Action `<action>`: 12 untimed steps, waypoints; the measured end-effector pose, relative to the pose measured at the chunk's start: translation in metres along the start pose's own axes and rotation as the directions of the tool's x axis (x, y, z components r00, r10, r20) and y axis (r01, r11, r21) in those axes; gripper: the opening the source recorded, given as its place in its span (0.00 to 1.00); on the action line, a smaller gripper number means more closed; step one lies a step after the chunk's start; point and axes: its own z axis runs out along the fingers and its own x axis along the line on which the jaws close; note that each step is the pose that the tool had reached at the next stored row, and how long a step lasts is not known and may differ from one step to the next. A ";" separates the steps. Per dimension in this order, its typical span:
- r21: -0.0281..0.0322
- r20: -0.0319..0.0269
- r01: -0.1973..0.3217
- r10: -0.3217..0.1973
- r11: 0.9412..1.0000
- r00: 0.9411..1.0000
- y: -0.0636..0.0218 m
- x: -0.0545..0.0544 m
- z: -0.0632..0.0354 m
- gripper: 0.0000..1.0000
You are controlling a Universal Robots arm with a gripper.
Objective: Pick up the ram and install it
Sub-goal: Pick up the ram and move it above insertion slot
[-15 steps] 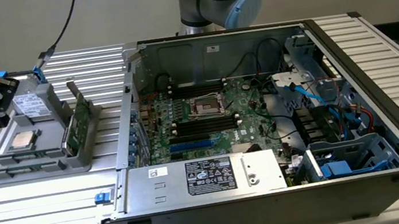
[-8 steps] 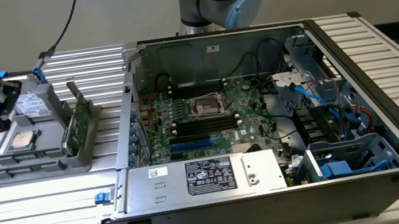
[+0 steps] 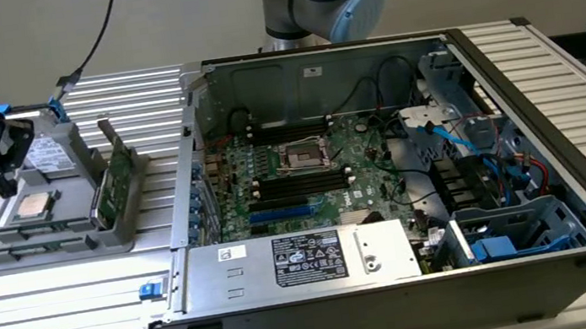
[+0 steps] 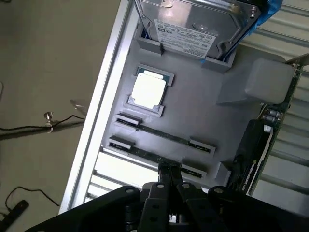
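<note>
Clenched and empty, the hand is hovering over the ram lying in the grey tray at the edge of the desk, with pick-up and installation pending.

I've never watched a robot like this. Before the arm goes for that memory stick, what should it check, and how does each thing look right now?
1. Ram sticks stand on edge in their holders on the tray: ok.
2. Gripper lined up over the stick closest to it, by the wrist view: ok.
3. Gripper's height above that stick: cannot tell.
4. Processor chip and drive sit in their own pockets, apart from the ram: ok.
5. Computer case open, black motherboard slots exposed: ok.
6. Slot latches open and slot free: cannot tell.
</note>
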 end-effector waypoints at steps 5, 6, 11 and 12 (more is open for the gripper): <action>0.008 -0.004 0.090 -0.090 0.996 0.996 0.0000 0.000 0.0001 0.11; 0.009 -0.005 0.108 -0.108 0.994 0.994 0.0000 0.000 0.0002 0.11; 0.017 -0.010 0.197 -0.197 0.980 0.980 0.0000 0.000 0.0003 0.11; 0.019 -0.012 0.216 -0.216 0.976 0.976 0.0000 0.000 0.0003 0.11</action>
